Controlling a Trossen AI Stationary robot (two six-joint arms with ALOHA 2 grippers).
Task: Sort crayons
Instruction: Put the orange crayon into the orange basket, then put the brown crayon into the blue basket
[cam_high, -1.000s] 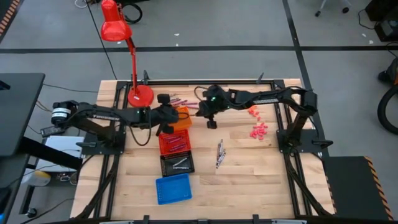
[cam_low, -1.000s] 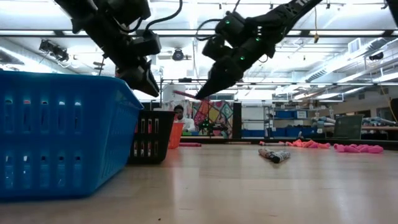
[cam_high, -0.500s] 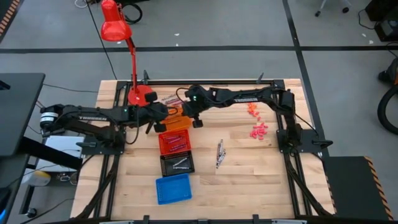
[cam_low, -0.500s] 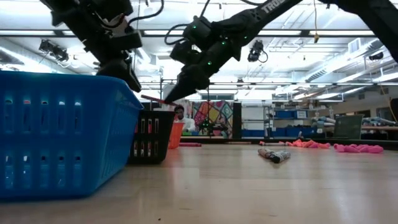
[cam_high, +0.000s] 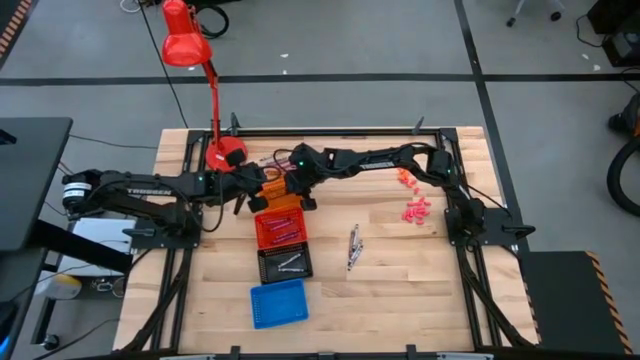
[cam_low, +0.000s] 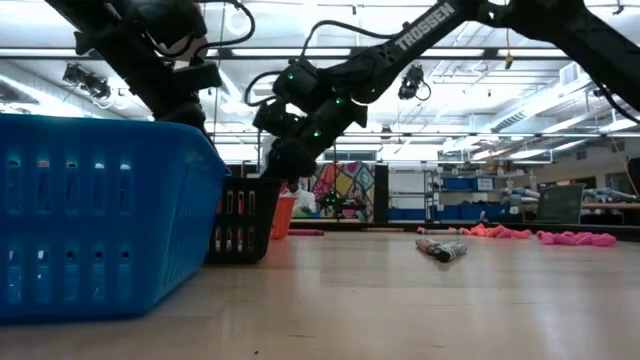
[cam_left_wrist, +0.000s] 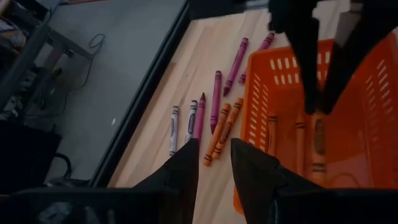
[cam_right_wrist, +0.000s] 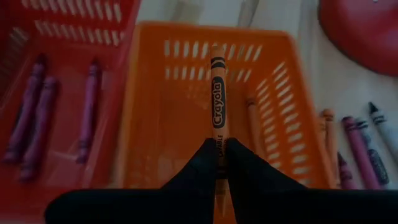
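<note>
Left gripper (cam_left_wrist: 214, 163) hangs over loose crayons (cam_left_wrist: 211, 115) lying on the table just beside the orange tray (cam_left_wrist: 364, 112); its fingers stand slightly apart and hold nothing, probably lining up the next pick. Right gripper (cam_right_wrist: 217, 155) reaches into the orange tray (cam_right_wrist: 155, 106), pinched tight on an orange crayon (cam_right_wrist: 217, 93) pointing outward, placed to drop among like colours. Purple crayons (cam_right_wrist: 37, 118) lie in the red tray (cam_right_wrist: 81, 28) next door.

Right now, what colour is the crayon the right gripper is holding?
Orange crayon, seen best in the right wrist view.
</note>
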